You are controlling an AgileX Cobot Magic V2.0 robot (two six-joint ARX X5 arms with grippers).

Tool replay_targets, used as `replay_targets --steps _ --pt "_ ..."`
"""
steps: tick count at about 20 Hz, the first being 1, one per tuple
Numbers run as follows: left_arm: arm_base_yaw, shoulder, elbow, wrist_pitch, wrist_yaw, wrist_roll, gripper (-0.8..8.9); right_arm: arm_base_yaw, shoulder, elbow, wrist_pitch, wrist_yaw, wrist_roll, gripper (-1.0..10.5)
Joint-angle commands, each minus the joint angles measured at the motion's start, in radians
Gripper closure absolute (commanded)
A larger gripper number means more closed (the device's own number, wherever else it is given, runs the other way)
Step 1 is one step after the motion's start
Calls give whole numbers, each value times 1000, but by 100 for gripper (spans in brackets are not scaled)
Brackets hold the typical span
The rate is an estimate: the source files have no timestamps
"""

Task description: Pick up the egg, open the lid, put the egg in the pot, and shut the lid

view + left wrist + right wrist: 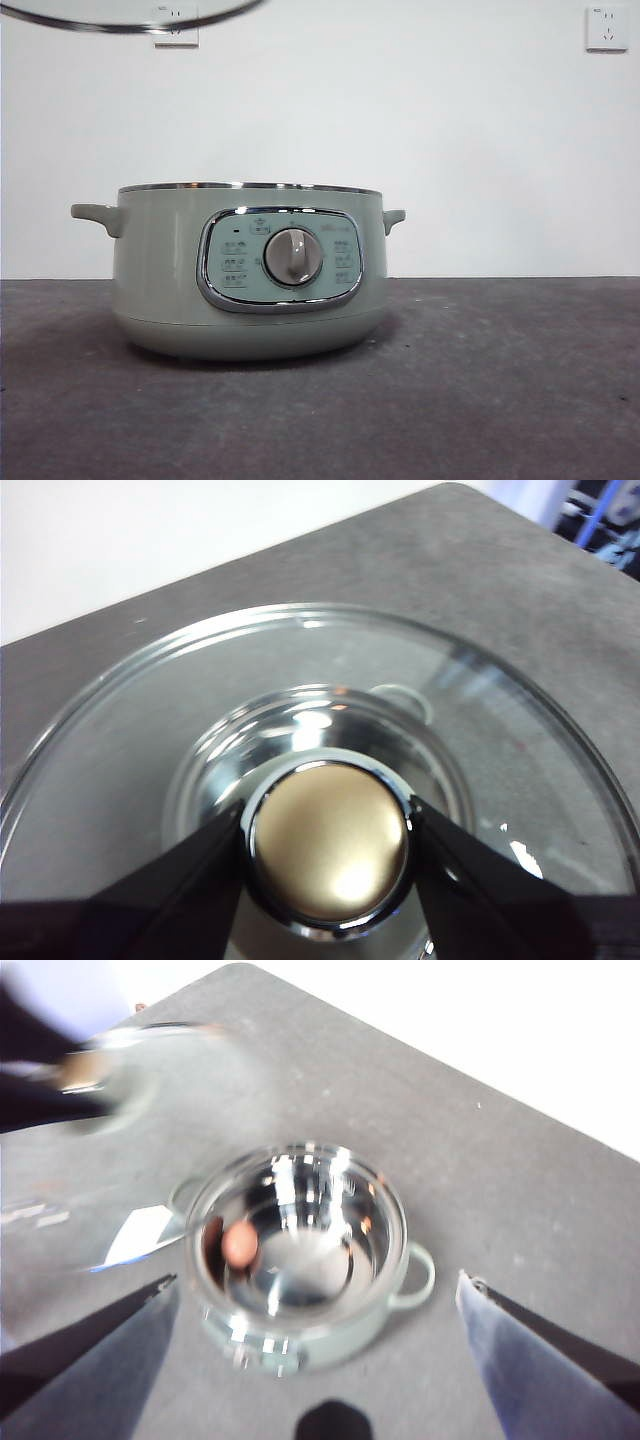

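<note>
The grey worktop (500, 400) ran across the foreground of the front view, and on it stood the pot (160, 270), pale green, open at the top, its control panel (280, 259) and grey dial (294, 256) facing the camera. A small handle stuck out from each side. High above the pot's left side, only an arc of the lid (130, 20) showed at the top edge of that view, well clear of the pot's rim. On the white wall (450, 130) behind were two sockets, one partly seen through the glass of the lid and the other socket (606, 28) near the right corner.

In the left wrist view the left tool (328, 845) was clamped on the lid's knob (328, 840), one black jaw pressed to each side of it, with the clear glass spreading out all round and the worktop seen through it.

The right tool (320, 1345) hung above the pot with its jaws wide apart and nothing between them. From there the egg (239, 1243) lay inside the pot on the shiny inner wall, near one side. The raised lid showed as a blur beside the pot.
</note>
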Motion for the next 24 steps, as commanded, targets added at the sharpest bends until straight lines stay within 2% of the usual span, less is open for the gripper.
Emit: replay_targets --steps 1,8,12,15,18,24 --pt "-33 61 11 76 13 -2 822 1 -89 -134 -23 5 19 479" --pt "-113 216 11 194 -21 1 822 1 -327 -449 25 31 31 480" --pt "-132 309 11 247 -42 2 822 1 -469 -636 80 34 80 480" --pt "-135 377 11 278 -59 6 822 1 -579 -766 90 75 113 480" --pt "-135 428 11 304 -71 9 822 1 -665 -850 90 117 155 480" --pt "-135 480 11 302 -99 9 822 1 -736 -870 72 174 174 480"
